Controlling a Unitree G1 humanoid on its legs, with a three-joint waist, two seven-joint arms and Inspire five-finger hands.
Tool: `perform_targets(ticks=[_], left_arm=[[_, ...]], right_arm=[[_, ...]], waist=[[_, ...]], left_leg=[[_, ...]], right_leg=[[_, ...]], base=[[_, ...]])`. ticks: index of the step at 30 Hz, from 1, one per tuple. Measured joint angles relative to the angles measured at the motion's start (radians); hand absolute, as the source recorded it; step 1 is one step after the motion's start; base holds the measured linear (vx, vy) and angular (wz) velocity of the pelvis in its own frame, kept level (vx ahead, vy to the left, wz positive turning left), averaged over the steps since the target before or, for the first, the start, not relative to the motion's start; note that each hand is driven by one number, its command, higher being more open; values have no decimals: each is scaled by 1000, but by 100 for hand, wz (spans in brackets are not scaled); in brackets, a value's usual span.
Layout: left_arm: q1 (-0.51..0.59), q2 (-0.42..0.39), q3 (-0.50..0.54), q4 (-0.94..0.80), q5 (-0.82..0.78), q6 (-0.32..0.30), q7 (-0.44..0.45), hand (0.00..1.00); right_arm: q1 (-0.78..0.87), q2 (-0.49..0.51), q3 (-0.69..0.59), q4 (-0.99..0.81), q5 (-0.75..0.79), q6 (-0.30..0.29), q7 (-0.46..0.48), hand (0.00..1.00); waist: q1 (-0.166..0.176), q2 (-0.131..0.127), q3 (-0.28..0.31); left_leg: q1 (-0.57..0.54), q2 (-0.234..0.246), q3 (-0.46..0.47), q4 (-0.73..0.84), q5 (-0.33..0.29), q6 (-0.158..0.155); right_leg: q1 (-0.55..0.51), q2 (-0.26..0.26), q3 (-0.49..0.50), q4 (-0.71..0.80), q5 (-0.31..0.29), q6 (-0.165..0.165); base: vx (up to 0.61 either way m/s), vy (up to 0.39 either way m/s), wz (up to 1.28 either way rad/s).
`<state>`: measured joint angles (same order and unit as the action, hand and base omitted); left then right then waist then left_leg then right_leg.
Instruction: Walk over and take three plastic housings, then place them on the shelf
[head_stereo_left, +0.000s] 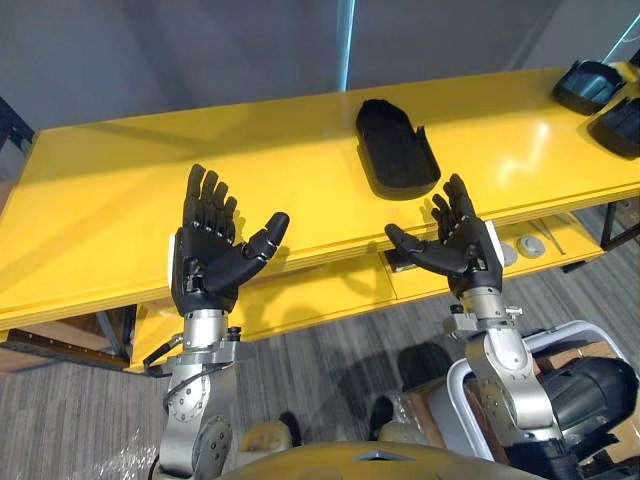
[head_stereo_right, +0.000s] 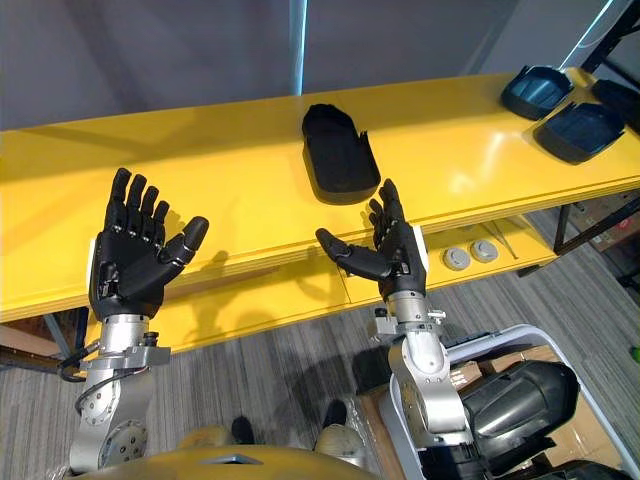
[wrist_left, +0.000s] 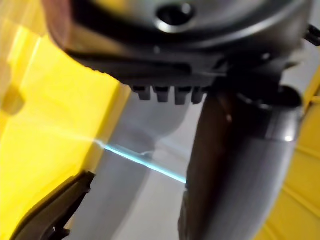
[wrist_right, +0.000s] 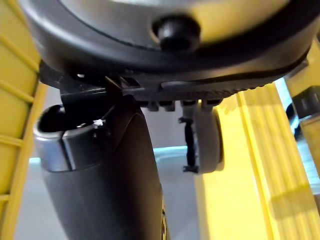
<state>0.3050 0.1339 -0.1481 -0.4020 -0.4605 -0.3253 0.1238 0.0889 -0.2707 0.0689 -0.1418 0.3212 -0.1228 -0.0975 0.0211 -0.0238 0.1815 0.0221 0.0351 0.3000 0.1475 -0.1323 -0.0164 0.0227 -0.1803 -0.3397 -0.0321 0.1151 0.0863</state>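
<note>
While both arms are raised in front of the yellow bench (head_stereo_left: 120, 190), the left hand (head_stereo_left: 210, 255) is held palm towards the head camera, fingers straight and spread wide, thumb angled out towards 2 o'clock. Nothing is held in it. The right hand (head_stereo_left: 465, 245) is posed likewise: fingers extended towards 12 o'clock, thumb pointing towards 9 o'clock, palm empty. The two hands are well apart, and neither is touching the bench.

One black plastic housing (head_stereo_left: 395, 148) is seen lying flat on the bench top, hollow side up, its long axis running roughly 12 to 6 o'clock. It is placed at 12 o'clock of the gap between the hands, nearer the right hand and apart from it. Three further housings (head_stereo_right: 538, 90) (head_stereo_right: 580, 130) are noted at 2 o'clock, close beside each other near the far right end of the bench, well apart from the first.

Below the front edge of the bench a lower yellow tier (head_stereo_left: 320, 290) is visible. Two small round grey discs (head_stereo_right: 457, 258) (head_stereo_right: 484, 250) are seen side by side on it, at 3 o'clock of the right hand.

From the left wrist camera, the thumb is seen standing clear against a mostly grey background; from the right wrist camera, likewise. Grey floor (head_stereo_left: 330, 360) lies beneath.
</note>
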Motion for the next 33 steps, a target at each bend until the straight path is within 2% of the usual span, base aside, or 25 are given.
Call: perform_targets(ticks=[7, 11, 18, 25, 31, 32, 33], left_arm=[[-46, 4, 8, 0, 1, 0, 20, 100], [-68, 5, 20, 0, 1, -1, 25, 100], [-71, 5, 48, 1, 1, -1, 25, 100], [-73, 5, 47, 2, 1, -1, 25, 100], [-70, 2, 47, 2, 1, -2, 23, 100], [-67, 2, 47, 2, 1, -2, 22, 100], [-55, 0, 48, 1, 1, -4, 19, 100]], right_arm=[[-175, -9, -1, 132, -3, 0, -38, 100], [-247, -12, -12, 176, -39, 0, -50, 100], [-329, -13, -18, 244, -81, 2, -63, 100], [-414, -25, -25, 309, -118, 32, -98, 100], [-403, -36, -39, 292, -118, 35, -111, 100], [-387, -34, -42, 269, -118, 35, -110, 100], [-310, -30, -50, 164, -118, 37, -106, 100]], waist=[[9, 6, 58], [26, 13, 94], [34, 10, 100], [42, 11, 125], [56, 11, 125], [56, 11, 125], [55, 11, 125]], left_leg=[[-58, 14, -25, 80, -26, 5], [-80, 19, -27, 117, -35, 8], [-93, 21, -35, 132, -36, 9], [-107, 26, -46, 149, -36, 10], [-105, 26, -46, 149, -36, 10], [-104, 25, -46, 149, -36, 10], [-98, 25, -46, 145, -36, 10]], right_leg=[[-13, -1, -12, 17, 0, 0], [-25, -2, -11, 33, 0, -1], [-33, -2, -15, 39, -1, -1], [-37, -2, -22, 50, -3, -4], [-36, -2, -23, 49, -3, -5], [-36, -2, -23, 48, -3, -5], [-30, -1, -23, 45, -3, -5]], base=[[-79, 2, 9], [-79, 13, 1], [-31, 0, 2], [-61, 0, 3], [-31, 2, 0], [0, 0, 0], [0, 0, 0]])
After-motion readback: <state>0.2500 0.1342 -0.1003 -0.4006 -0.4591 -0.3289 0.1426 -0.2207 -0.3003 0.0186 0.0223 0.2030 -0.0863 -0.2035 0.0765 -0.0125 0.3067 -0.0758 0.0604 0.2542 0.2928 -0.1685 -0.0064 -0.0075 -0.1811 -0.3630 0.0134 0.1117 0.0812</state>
